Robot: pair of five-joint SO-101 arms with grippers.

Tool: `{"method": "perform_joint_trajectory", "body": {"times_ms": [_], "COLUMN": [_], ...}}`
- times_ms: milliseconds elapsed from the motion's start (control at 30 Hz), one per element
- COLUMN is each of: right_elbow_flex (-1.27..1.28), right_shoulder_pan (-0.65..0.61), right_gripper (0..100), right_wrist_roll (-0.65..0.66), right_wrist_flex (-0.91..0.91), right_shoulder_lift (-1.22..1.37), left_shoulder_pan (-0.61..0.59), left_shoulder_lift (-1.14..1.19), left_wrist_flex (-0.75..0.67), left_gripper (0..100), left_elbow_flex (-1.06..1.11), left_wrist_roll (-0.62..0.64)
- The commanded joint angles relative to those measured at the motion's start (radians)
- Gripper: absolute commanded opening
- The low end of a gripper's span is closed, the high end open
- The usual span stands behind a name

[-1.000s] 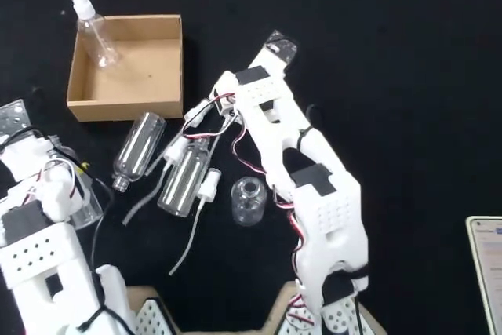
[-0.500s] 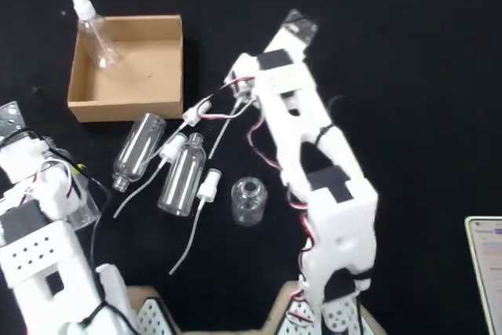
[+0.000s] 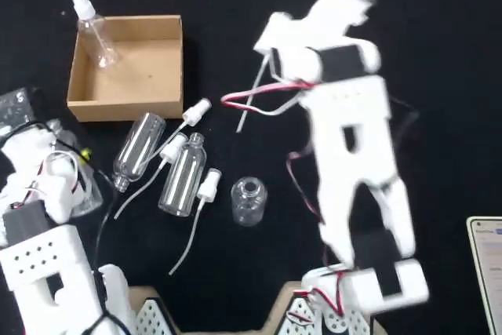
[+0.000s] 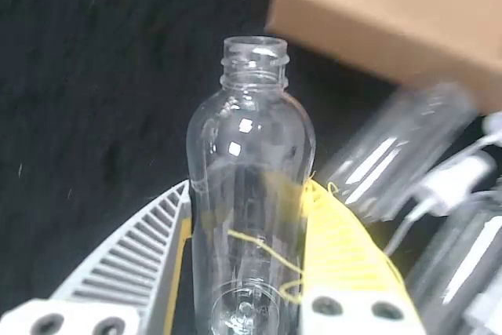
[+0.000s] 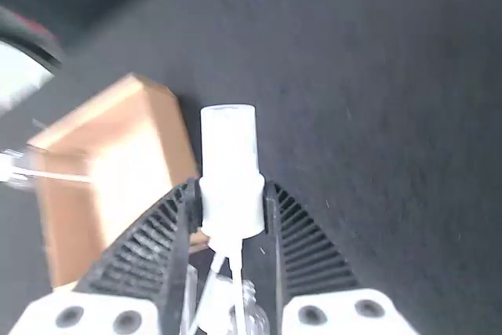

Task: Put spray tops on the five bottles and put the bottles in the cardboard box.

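Clamping a white spray top (image 5: 229,164) by its collar, the right pincer (image 5: 229,194) hangs raised above the middle of the tabletop (image 3: 439,115). The top's thin tube trails below it. Near the tabletop's left edge, the left pincer (image 4: 249,194) is shut around an uncapped bottle (image 4: 251,139). Between the arms two lying bottles (image 3: 139,147) rest among loose spray tops (image 3: 208,186), with a short bottle (image 3: 249,200) upright beside them. Toward the far left corner, the cardboard box (image 3: 125,107) holds a capped bottle (image 3: 94,33).
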Motion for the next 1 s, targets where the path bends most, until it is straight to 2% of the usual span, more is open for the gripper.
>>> {"method": "perform_joint_trajectory", "body": {"times_ms": [0, 100, 467, 667, 833, 967], "right_elbow_flex": [-0.048, -0.058, -0.05, -0.051, -0.056, -0.045], "right_shoulder_pan": [0.023, 0.017, 0.015, -0.071, -0.144, -0.229], "right_gripper": [2.6, 2.6, 2.6, 2.6, 2.6, 2.6], "right_wrist_roll": [0.046, 0.06, 0.061, 0.064, 0.066, 0.16], "right_wrist_flex": [0.0, -0.023, -0.201, -0.298, -0.325, -0.353], "right_shoulder_lift": [-0.176, -0.254, -0.449, -0.455, -0.458, -0.452], "left_shoulder_pan": [0.147, 0.259, 0.521, 0.65, 0.71, 0.746], "left_shoulder_lift": [-0.132, -0.241, -0.578, -0.741, -0.726, -0.727], "left_wrist_flex": [-0.008, -0.06, -0.362, -0.525, -0.621, -0.66], "left_gripper": [11, 11, 11, 11, 11, 11], "left_elbow_flex": [-0.096, -0.062, 0.243, 0.444, 0.53, 0.542], "left_wrist_roll": [0.006, 0.012, 0.061, 0.061, 0.061, 0.061]}}
